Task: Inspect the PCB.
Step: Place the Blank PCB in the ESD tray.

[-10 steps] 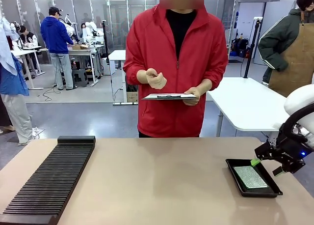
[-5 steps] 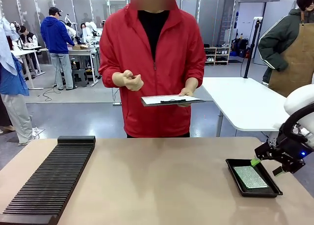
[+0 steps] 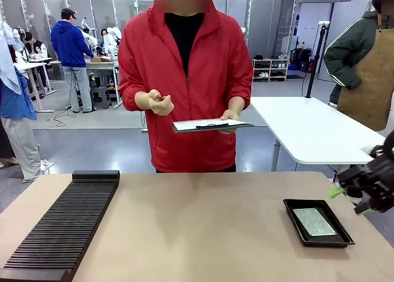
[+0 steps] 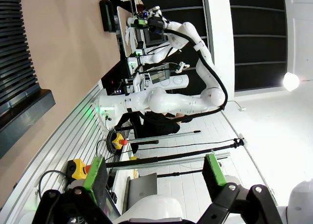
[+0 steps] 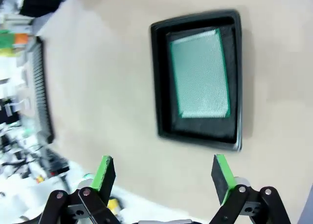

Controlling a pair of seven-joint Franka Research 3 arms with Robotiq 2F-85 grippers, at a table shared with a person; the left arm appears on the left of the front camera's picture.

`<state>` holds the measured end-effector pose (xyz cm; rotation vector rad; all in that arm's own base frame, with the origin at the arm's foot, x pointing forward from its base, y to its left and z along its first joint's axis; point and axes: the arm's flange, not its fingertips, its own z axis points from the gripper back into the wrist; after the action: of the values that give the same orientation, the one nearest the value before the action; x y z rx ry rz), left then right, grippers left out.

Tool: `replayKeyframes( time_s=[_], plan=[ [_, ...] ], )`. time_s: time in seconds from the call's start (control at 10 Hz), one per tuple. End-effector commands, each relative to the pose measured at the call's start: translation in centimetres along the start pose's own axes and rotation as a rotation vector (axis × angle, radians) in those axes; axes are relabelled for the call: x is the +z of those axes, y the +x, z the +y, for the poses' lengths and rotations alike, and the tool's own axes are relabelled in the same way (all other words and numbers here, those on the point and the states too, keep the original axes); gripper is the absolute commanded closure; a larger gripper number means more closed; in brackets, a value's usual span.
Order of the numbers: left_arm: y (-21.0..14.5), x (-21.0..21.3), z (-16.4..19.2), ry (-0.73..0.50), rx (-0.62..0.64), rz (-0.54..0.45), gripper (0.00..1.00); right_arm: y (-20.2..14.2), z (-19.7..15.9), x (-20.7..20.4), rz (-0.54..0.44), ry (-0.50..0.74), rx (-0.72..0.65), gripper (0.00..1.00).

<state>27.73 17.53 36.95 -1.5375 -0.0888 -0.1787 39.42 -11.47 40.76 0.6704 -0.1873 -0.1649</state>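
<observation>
Right gripper [image 5: 160, 177] hangs spread and empty; the PCB [image 5: 200, 73] lies flat in the black tray [image 5: 159, 79] at its twelve o'clock, long axis running twelve-to-six, far nearer this arm.

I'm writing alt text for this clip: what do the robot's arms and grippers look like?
The arms are glossy white with rounded joints. The right gripper is black, with bright green pads on its two jaws. The left gripper has the same black linkages and green pads.
</observation>
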Motion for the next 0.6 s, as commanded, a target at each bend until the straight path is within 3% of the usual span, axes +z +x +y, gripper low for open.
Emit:
replayKeyframes(
  time_s=[0.0,0.3,0.5],
  plan=[
    [0.2,0.1,-0.2,0.018,0.011,0.003,0.00,-2.1,-2.4,5.3,0.025,0.196,-0.069,0.00],
    [0.2,0.1,-0.2,0.018,0.011,0.003,0.00,-6.1,-7.4,11.5,0.099,0.474,-0.114,0.00],
    [0.2,0.1,-0.2,0.018,0.011,0.003,0.00,-8.6,-9.9,12.9,0.143,0.594,-0.115,0.00]
  ],
)
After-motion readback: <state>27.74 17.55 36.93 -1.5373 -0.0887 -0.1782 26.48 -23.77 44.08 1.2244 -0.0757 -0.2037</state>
